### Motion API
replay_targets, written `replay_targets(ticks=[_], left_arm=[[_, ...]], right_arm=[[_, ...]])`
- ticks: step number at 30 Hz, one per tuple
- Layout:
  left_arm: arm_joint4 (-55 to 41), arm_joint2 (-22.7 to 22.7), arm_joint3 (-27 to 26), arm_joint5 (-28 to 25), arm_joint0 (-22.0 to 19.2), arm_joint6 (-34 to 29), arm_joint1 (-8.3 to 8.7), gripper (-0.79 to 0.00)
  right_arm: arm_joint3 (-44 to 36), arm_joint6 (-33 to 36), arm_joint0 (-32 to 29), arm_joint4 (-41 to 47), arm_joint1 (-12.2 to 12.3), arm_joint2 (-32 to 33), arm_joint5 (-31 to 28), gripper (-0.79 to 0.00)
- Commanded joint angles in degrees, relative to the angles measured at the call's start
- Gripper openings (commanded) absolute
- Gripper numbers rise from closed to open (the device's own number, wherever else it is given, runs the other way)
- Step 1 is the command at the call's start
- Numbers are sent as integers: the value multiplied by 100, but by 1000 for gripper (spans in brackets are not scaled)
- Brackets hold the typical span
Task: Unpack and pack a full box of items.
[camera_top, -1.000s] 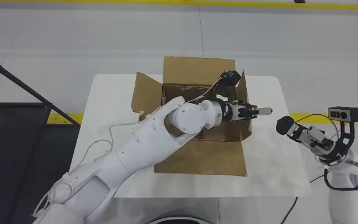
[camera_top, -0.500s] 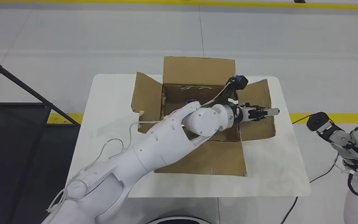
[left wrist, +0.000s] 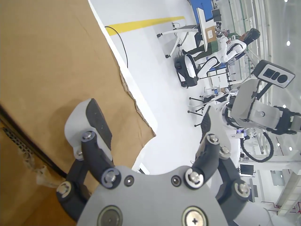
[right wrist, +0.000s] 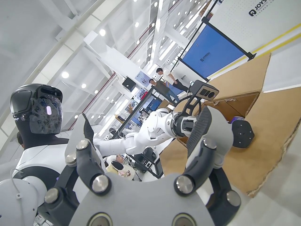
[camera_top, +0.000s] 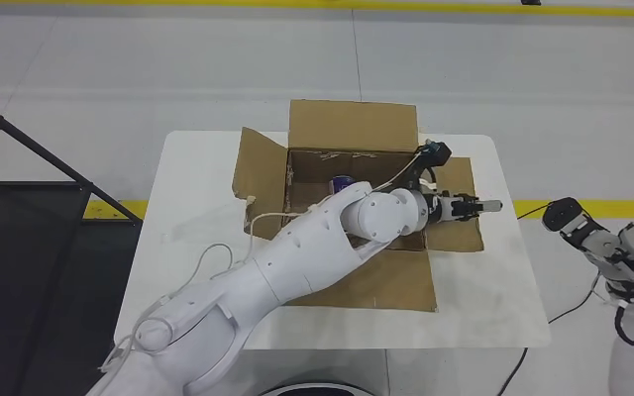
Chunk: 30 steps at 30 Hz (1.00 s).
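The side flap (camera_top: 458,236) of the box (camera_top: 381,282) could be creased or torn if the left tool (left wrist: 150,109) is pressed further. One finger (left wrist: 98,118) is set right at the cardboard, though contact cannot be told, and the other is hung past the flap's ragged edge. The box could also be dragged sideways across the counter (camera_top: 198,198) by such a push, since it is held by nothing.

A small blue item (camera_top: 340,183) is seen inside the box, well behind the left tool and near the back wall. The rest of the contents are hidden under the arm, so they could be knocked by a blind reach.

The left tool is released, its jaws spread and nothing gripped. The left arm is stretched across the open box, with the forearm laid over the cavity and the fingers pointed outward over the flap.

The right tool (right wrist: 144,114) is likewise spread and empty. It is held well apart from the box, beyond the counter's edge, with the flap ahead of it.
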Motion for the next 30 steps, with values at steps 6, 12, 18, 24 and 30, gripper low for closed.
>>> replay_targets(ticks=[6, 12, 18, 24, 30], left_arm=[[142, -682, -451, -199, 134, 146, 165, 0], [1092, -1851, -2071, 288, 820, -18, 681, 0], [2208, -3268, -4446, 802, 2228, -572, 1177, 0], [2640, -4630, -6239, 851, 3798, -1053, 1477, 0], [2342, -5797, -7143, 512, 4857, -1226, 1620, 0]], right_arm=[[-352, 111, 40, -86, 24, -180, 27, 0], [-620, 91, 354, -322, 55, -565, 232, 0], [-804, 35, 777, -981, 77, -1242, 515, 0], [-652, -393, 1221, -1819, 93, -1762, 831, 0], [-439, -787, 1422, -2465, 121, -1980, 1070, 0]])
